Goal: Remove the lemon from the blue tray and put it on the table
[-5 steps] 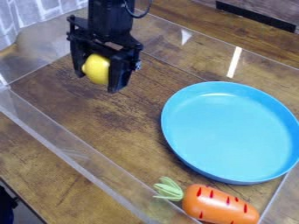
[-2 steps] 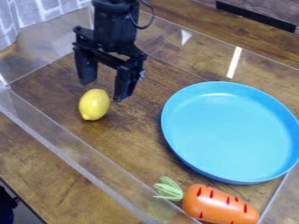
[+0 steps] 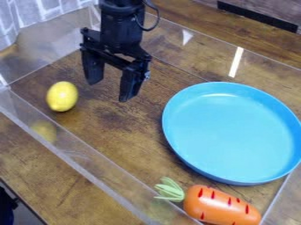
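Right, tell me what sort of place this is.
Most likely a lab test bench for a robot arm, not a kitchen: the wood-grain table is fenced by clear acrylic walls, and the props are toys, a lemon and a carrot.

A single view looks down at a slant from above and in front of the bench (image 3: 129, 132), facing toward the arm at the far side. It sits fairly near: the wood surface fills almost the whole frame, with the clear acrylic walls (image 3: 83, 163) crossing the near left. The arm's upper part is cut off by the top edge.
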`<state>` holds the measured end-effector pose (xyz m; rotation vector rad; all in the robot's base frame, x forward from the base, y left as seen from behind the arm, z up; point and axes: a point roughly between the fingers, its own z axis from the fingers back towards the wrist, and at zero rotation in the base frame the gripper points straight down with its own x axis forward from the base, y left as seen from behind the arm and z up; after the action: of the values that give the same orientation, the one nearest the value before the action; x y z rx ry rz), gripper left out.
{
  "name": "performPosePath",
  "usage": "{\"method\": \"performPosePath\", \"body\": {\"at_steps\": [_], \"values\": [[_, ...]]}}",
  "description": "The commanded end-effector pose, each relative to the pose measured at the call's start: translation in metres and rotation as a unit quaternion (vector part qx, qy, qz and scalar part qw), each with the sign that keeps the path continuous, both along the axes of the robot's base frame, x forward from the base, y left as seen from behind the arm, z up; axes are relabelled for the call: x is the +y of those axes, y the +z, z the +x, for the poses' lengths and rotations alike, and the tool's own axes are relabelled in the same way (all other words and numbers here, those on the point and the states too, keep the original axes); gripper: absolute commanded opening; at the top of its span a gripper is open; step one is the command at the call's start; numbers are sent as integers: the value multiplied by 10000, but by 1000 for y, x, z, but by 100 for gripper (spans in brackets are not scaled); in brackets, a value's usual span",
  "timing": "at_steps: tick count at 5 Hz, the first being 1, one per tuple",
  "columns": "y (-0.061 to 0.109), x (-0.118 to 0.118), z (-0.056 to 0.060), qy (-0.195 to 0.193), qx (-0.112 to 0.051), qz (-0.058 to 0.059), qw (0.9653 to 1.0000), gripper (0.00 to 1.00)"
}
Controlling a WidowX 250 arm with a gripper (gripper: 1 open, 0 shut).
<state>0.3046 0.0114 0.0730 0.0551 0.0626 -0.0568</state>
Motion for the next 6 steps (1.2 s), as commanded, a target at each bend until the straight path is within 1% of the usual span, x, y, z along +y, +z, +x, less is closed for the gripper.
{"method": "performPosePath", "body": {"at_steps": [1,2,6], "values": [[13,10,10,51,-296,-16,9995,100],[10,13,9,20,-255,-22,9997,100],[-3,36,3,-20,-182,-47,9998,100]]}}
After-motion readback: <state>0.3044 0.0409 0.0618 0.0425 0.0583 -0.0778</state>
